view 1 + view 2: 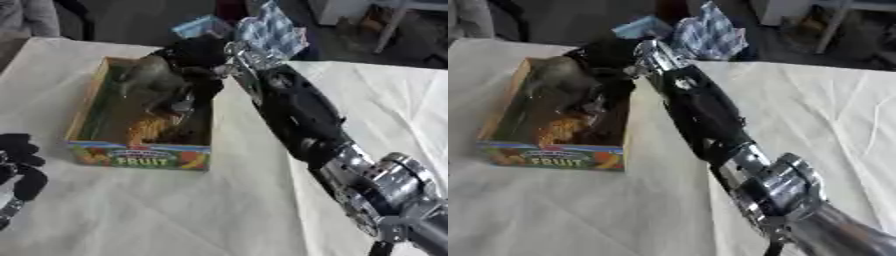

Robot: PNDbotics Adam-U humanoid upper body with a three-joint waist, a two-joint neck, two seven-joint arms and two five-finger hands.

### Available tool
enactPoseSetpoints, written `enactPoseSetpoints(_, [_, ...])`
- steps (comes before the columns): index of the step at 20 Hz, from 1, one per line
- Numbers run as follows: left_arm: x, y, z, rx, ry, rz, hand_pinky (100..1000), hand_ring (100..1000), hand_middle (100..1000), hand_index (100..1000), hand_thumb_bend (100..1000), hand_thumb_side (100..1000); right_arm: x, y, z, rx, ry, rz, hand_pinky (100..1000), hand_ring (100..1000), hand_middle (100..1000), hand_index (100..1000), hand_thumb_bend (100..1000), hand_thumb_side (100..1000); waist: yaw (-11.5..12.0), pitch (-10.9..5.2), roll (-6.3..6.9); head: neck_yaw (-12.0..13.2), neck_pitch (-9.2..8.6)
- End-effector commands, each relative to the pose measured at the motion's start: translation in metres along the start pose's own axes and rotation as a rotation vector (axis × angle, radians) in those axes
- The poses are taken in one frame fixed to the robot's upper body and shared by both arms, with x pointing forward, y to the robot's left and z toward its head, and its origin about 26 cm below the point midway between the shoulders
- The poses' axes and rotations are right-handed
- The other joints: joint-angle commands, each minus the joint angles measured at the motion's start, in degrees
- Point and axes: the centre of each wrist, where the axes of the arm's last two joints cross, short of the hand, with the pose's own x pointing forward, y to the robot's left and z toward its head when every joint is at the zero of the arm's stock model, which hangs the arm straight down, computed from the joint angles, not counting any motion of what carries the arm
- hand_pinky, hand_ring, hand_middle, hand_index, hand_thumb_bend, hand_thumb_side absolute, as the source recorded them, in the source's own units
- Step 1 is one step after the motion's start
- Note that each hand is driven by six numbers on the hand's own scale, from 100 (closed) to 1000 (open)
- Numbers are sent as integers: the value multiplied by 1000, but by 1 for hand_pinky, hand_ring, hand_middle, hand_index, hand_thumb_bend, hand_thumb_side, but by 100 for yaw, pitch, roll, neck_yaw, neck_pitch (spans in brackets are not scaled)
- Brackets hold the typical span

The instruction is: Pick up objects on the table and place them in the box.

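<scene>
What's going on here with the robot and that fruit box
The robot's right hand is reaching over the open cardboard fruit box on the cloth-covered table, with a grey-green object at its fingers in the box. Whether the hand is gripping it or has let go cannot be told. Something yellow-orange already lies inside the box. The left hand rests idle at the lower left edge of the left eye view.

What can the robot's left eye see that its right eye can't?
Only the left eye view shows the left hand, resting at the left edge with fingers relaxed. The right eye view shows nothing extra that I can make out. Both show the right hand over the fruit box, with a grey-green object at its fingers.
</scene>
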Motion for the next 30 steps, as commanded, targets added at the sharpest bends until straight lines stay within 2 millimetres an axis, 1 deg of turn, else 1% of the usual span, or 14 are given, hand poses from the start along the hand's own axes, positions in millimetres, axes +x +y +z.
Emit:
enactPoseSetpoints(1, [7,2,-3,-4,-30,-7,533,580,574,720,763,413,-3,-26,-3,-47,-11,57,839,889,984,976,356,969,-4,-106,34,16,-76])
enactPoseSetpoints(3, [7,2,-3,-4,-29,-7,534,580,574,720,763,413,-2,-27,-4,-41,-15,65,860,922,997,980,412,1000,-2,-109,25,16,-81])
enactPoseSetpoints(5, [7,2,-3,-3,-29,-6,534,580,574,720,763,413,-2,-27,-5,-31,-17,71,871,938,1000,983,493,1000,-1,-112,18,16,-84])
enactPoseSetpoints(7, [7,2,-4,-3,-29,-6,534,580,574,720,762,412,-1,-27,-6,-16,-20,77,876,944,1000,986,538,1000,-3,-115,12,20,-84])
enactPoseSetpoints(14, [6,3,-3,0,-27,-6,535,580,574,720,762,413,-2,-28,-4,-36,-14,77,861,924,990,983,537,1000,-32,-124,15,37,-81])
enactPoseSetpoints(17, [5,3,-2,5,-21,-6,535,580,573,720,762,412,-4,-29,0,-77,-12,63,846,904,972,978,491,939,-78,-141,28,73,-63])
enactPoseSetpoints(18, [4,4,-1,8,-19,-7,535,580,573,720,761,413,-5,-30,1,-99,-13,56,835,889,956,972,446,890,-106,-151,34,95,-53])
enactPoseSetpoints(21, [2,5,1,18,-11,-9,535,580,573,719,761,412,-7,-38,8,-177,-24,35,817,862,924,961,396,829,-221,-177,49,176,-17])
enactPoseSetpoints(22, [2,5,1,21,-8,-10,535,580,573,719,761,412,-7,-41,11,-205,-30,27,807,842,899,956,372,800,-267,-182,55,208,-2])
enactPoseSetpoints(23, [1,6,2,25,-5,-11,535,580,573,720,761,412,-8,-45,15,-230,-37,18,804,837,892,954,367,793,-308,-187,61,238,12])
enactPoseSetpoints(25, [-1,7,4,35,2,-13,535,582,574,719,761,411,-8,-50,24,-274,-51,-12,781,797,853,944,308,745,-398,-197,77,300,43])
enactPoseSetpoints(27, [-2,8,5,46,8,-14,535,583,575,719,761,411,-9,-54,34,-313,-69,-53,770,777,834,937,275,713,-495,-201,97,362,64])
enactPoseSetpoints(28, [-2,9,6,51,10,-15,535,585,576,719,762,411,-9,-56,40,-329,-79,-77,757,755,811,929,218,688,-543,-200,107,390,77])
enactPoseSetpoints(30, [-3,10,6,60,13,-17,535,587,577,719,763,411,-9,-58,54,-363,-105,-132,742,730,786,918,171,658,-637,-184,126,440,88])
